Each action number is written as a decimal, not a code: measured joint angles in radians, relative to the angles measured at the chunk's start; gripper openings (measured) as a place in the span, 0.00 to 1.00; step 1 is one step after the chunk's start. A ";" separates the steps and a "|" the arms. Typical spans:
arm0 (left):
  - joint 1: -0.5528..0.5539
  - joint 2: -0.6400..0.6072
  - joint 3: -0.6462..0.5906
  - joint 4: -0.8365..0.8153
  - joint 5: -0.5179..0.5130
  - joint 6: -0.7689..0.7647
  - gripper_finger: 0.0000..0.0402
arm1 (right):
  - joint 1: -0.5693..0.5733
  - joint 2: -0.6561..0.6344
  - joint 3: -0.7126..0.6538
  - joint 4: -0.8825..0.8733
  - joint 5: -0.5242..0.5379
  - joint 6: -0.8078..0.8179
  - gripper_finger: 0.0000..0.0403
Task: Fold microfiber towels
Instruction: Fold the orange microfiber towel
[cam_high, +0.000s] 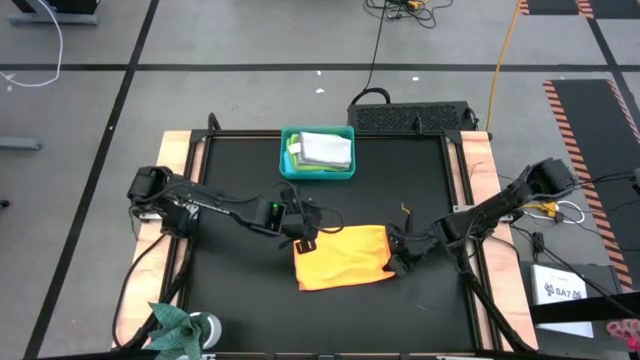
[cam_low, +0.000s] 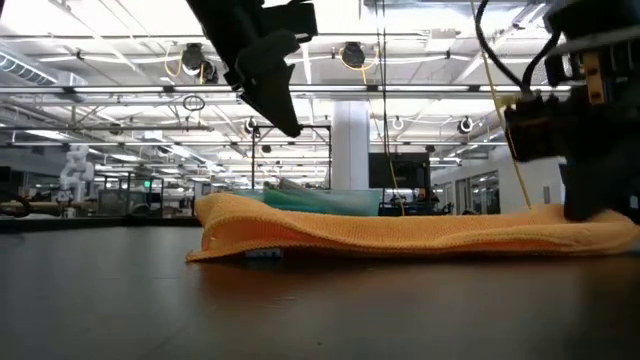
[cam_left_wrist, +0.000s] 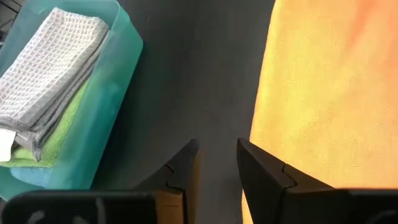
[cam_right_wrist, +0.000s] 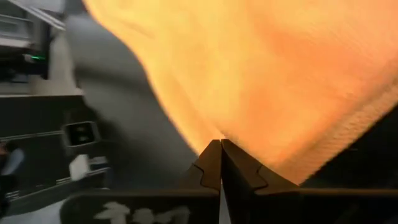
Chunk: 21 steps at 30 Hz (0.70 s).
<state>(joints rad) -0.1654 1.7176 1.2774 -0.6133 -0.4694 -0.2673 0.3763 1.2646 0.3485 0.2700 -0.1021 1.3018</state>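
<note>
Pinching the near-right edge of the orange-yellow towel, the right gripper had its two fingers pressed together with the cloth's hem caught at their tips, so it was clamped on that towel; in the high view the same gripper sat at the cloth's right edge, low on the black table. The left gripper stood with a clear gap between its fingers, holding nothing, just beside the towel's left edge; the low view showed it raised well above the cloth. The orange-yellow towel lay spread on the table between the two grippers, its surface slightly rumpled in the low view. Farther back, the teal bin held a folded light grey towel on top of a lime green towel, which the high view and the left wrist view showed clearly; other cloths beneath could not be made out. The low view hid most of the bin behind the orange cloth.
</note>
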 joint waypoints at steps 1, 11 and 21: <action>0.000 0.000 0.000 0.006 0.000 -0.001 0.27 | 0.000 0.022 0.000 0.005 -0.004 0.005 0.00; 0.001 0.000 0.000 0.036 0.002 0.000 0.27 | 0.000 0.137 0.001 0.099 -0.257 0.001 0.00; 0.000 0.000 0.000 0.041 0.021 0.000 0.27 | -0.050 0.028 -0.001 0.030 -0.218 -0.067 0.00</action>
<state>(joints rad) -0.1650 1.7176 1.2774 -0.5728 -0.4480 -0.2676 0.3263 1.2927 0.3474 0.3005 -0.3206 1.2352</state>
